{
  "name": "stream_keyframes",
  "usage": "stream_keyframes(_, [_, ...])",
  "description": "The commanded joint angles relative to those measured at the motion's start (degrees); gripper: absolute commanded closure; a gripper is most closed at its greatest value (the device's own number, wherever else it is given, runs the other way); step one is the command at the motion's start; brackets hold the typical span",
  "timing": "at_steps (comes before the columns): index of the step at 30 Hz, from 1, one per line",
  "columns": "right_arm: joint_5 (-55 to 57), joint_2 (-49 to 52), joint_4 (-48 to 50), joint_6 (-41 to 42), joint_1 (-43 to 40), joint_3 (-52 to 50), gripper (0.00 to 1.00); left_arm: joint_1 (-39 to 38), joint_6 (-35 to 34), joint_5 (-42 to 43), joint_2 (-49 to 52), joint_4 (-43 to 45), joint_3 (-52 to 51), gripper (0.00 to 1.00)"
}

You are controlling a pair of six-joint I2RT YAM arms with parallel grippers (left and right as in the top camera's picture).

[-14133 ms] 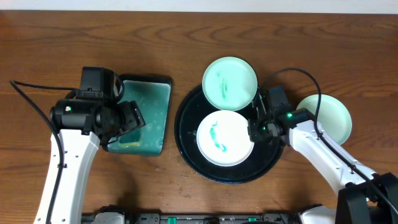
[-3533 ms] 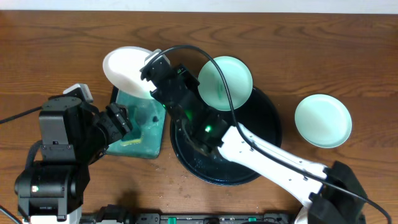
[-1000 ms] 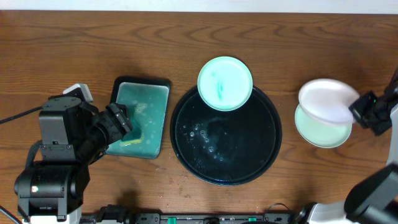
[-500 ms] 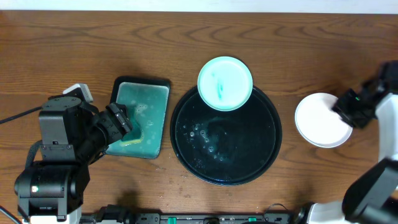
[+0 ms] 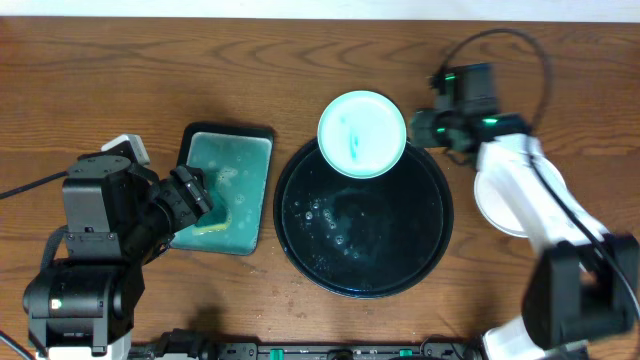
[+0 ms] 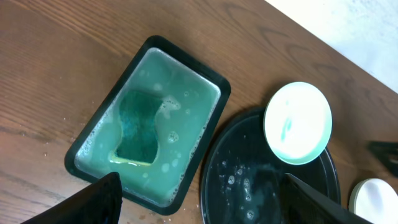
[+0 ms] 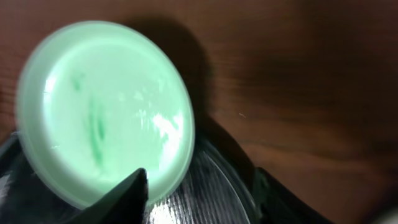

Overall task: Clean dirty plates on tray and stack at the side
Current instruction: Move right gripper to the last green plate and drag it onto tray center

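1. Overhead, centre: finds the tray (image 5: 365,250) on the wooden table (image 5: 150,60); glossy black, wet, beaded with droplets near the middle.
2. Finds the smeared plate (image 5: 362,133) perched on the tray's far rim, partly out over the table; pale, with a teal-green streak down its face; the only plate on the tray.
3. Places the right gripper (image 5: 422,128) just beside that plate, at its right edge; has the right arm running back across the side plate (image 5: 490,205), which lies on the table to the right of the tray; white and mostly hidden under the arm; cannot tell whether one plate or a stack.
4. Right wrist: shows the fingers (image 7: 127,196) parted to a middling gap and clamped on nothing; puts one fingertip across the smeared plate's near edge and the other over the tray's rim; touching or just above, cannot tell.
5. Overhead, left: sets the left gripper (image 5: 195,193) above the near-left part of the dish (image 5: 235,128); rectangular, black-rimmed, filled with foamy teal liquid, just beside the tray's left edge.
6. Left wrist: looks down between jaws spread wide, with nothing held; takes in the sponge (image 6: 137,127) lying soaked in the dish, the tray and smeared plate beyond it, and the side plate at the lower right corner.
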Motion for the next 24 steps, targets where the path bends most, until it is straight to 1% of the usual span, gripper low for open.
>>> stream_keyframes(1, [5.75,5.73,3.54,-0.87,2.56,-1.16,0.44,0.17,0.35,0.55,-0.09,-0.11,1.38,0.20])
stream_keyframes(5, [5.75,10.62,8.22,-0.79,3.45,-1.16,0.40,0.17,0.35,0.57,-0.09,-0.11,1.38,0.20])
stream_keyframes(6, [5.73,11.52,8.98,-0.79,3.45,-1.16,0.44,0.17,0.35,0.57,-0.09,-0.11,1.38,0.20])
stream_keyframes(7, [5.73,11.91,9.29,-0.76,3.45,-1.16,0.59,0.17,0.35,0.57,-0.09,-0.11,1.38,0.20])
stream_keyframes(9, [5.05,12.17,8.96,-0.33,3.45,-1.16,0.92,0.17,0.35,0.57,-0.09,-0.11,1.38,0.20])
stream_keyframes(10, [4.74,12.00,8.48,-0.31,3.45,-1.16,0.99,0.17,0.35,0.57,-0.09,-0.11,1.38,0.20])
stream_keyframes(15, [4.42,8.85,3.93,-0.33,3.45,-0.94,0.99,0.17,0.35,0.57,-0.09,-0.11,1.38,0.20])
stream_keyframes(20, [2.97,0.55,-3.10,0.04,3.45,-0.94,0.99,0.17,0.35,0.57,-0.09,-0.11,1.38,0.20])
stream_keyframes(24, [1.18,-5.27,-12.66,6.19,3.48,-0.96,0.99,0.17,0.35,0.57,-0.09,-0.11,1.38,0.20])
